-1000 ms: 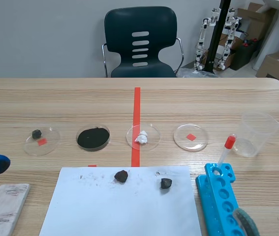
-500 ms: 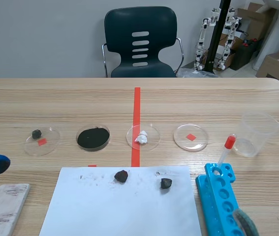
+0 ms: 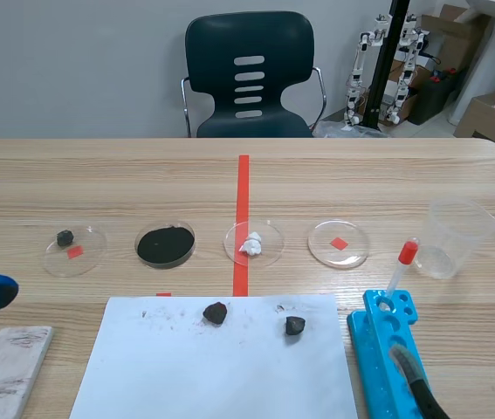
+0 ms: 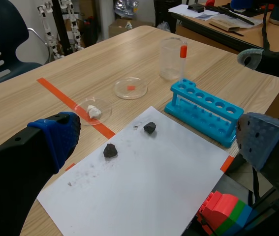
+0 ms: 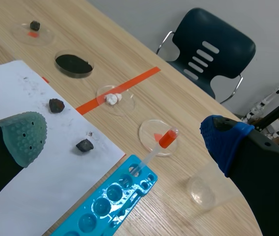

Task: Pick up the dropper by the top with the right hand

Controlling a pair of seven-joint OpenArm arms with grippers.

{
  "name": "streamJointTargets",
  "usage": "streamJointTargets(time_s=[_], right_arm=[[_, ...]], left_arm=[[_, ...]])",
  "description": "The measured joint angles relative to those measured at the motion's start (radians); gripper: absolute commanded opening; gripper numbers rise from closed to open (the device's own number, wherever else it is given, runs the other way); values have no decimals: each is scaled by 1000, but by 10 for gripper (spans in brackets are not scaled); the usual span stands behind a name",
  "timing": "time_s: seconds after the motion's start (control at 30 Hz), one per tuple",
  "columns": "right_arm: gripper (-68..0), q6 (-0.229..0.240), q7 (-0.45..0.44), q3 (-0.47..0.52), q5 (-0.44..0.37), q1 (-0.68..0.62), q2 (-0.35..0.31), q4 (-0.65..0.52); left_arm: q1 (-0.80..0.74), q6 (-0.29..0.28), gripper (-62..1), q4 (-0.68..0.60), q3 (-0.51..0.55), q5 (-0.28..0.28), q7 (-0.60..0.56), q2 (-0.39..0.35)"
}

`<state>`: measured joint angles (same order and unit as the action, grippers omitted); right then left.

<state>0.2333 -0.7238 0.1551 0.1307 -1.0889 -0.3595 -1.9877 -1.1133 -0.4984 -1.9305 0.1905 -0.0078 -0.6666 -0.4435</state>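
The dropper [image 3: 402, 264] has a red bulb and a clear stem and stands tilted in the far end hole of the blue tube rack [image 3: 385, 347]. My right gripper [image 3: 462, 310] is open on the near right side of the rack. One pad shows over the rack's near end and the other at the table's right edge, beside the cup. In the right wrist view the dropper [image 5: 160, 145] lies ahead of the open right gripper [image 5: 123, 136], untouched. My left gripper [image 4: 156, 142] is open and holds nothing, low at the table's left.
A clear plastic cup [image 3: 457, 236] stands just right of the dropper. Several petri dishes, such as the one with black powder [image 3: 165, 244], line the table's middle. A white sheet [image 3: 216, 358] carries two dark lumps. A white block [image 3: 7, 367] lies near left.
The right gripper has shifted: its grey-green finger moved up over the rack's near end and its blue pad has come into view at the right edge. The left arm stayed still.
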Motion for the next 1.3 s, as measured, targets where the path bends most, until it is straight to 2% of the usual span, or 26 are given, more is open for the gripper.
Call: streamJointTargets(time_s=[0.2, 0.37, 0.57, 0.67, 0.8, 1.3], right_arm=[[4, 11, 38, 0, -53, 76, 0, 17], [4, 27, 37, 0, -122, 122, 0, 100], [4, 30, -39, 0, -180, 167, 3, 245], [4, 33, -58, 0, -182, 200, 3, 304], [4, 69, -60, 0, -180, 254, 3, 360], [4, 71, -17, -109, -173, 423, 5, 472]], left_arm=[[0, 0, 14, 0, 0, 0, 0, 0], [0, 0, 14, 0, 0, 0, 0, 0], [0, 0, 14, 0, 0, 0, 0, 0], [0, 0, 14, 0, 0, 0, 0, 0], [0, 0, 14, 0, 0, 0, 0, 0], [0, 0, 14, 0, 0, 0, 0, 0]])
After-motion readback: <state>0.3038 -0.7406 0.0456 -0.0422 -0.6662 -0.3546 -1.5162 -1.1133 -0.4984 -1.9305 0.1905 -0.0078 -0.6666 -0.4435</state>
